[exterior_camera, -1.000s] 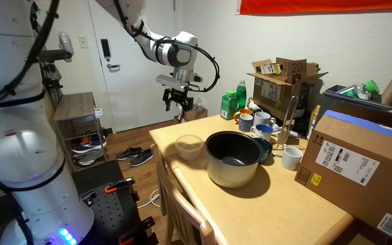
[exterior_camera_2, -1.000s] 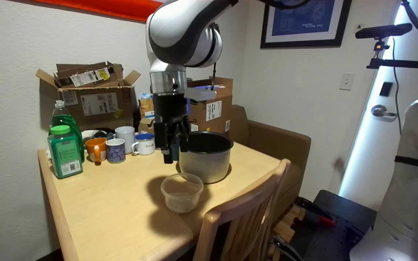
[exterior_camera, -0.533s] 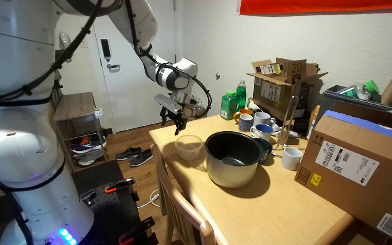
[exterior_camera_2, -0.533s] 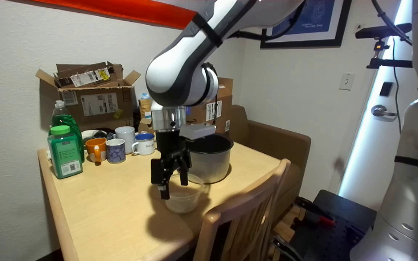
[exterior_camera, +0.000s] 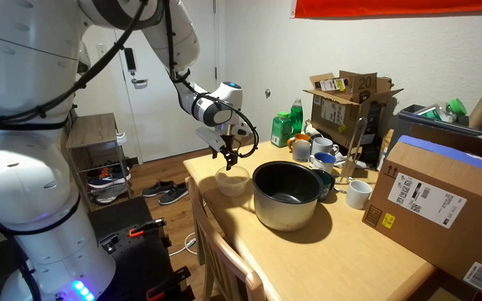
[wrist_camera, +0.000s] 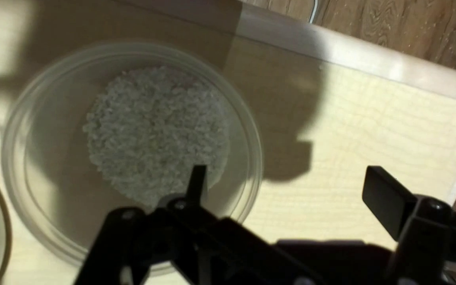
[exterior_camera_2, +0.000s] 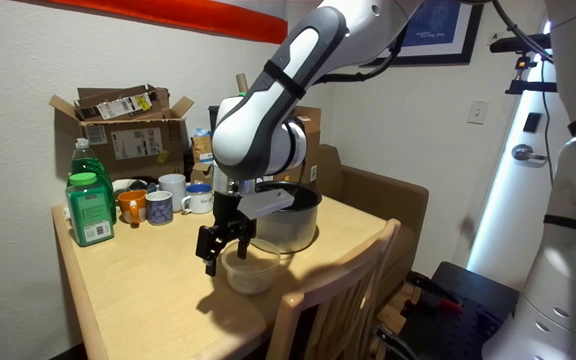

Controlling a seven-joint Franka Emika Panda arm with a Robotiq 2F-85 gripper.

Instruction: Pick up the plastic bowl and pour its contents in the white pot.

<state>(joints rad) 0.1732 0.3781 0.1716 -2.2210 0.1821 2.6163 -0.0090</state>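
The plastic bowl (exterior_camera: 232, 187), a translucent tub, stands upright on the table near the chair. White rice (wrist_camera: 160, 126) covers part of its bottom in the wrist view. My gripper (wrist_camera: 287, 174) is open with nothing held. In that view one finger (wrist_camera: 198, 184) overlaps the bowl's inside and the other lies over bare table, with the bowl's rim passing between them. In an exterior view the fingertips hang at about rim height; whether one dips inside I cannot tell. Close beside the bowl stands the white pot (exterior_camera: 285, 215) (exterior_camera_2: 293, 232), pale outside and dark inside, partly hidden behind the arm.
A wooden chair (exterior_camera_2: 338, 285) backs onto the table edge by the bowl. Several mugs (exterior_camera_2: 159, 208) and green bottles (exterior_camera_2: 90, 212) stand toward the wall. A white cup (exterior_camera: 358, 194) and a large cardboard box (exterior_camera: 437, 209) sit beyond the pot.
My gripper has come down from well above the table to the bowl's rim and tilted a little on the way. The jaws have stayed open. Bowl and pot have not moved.
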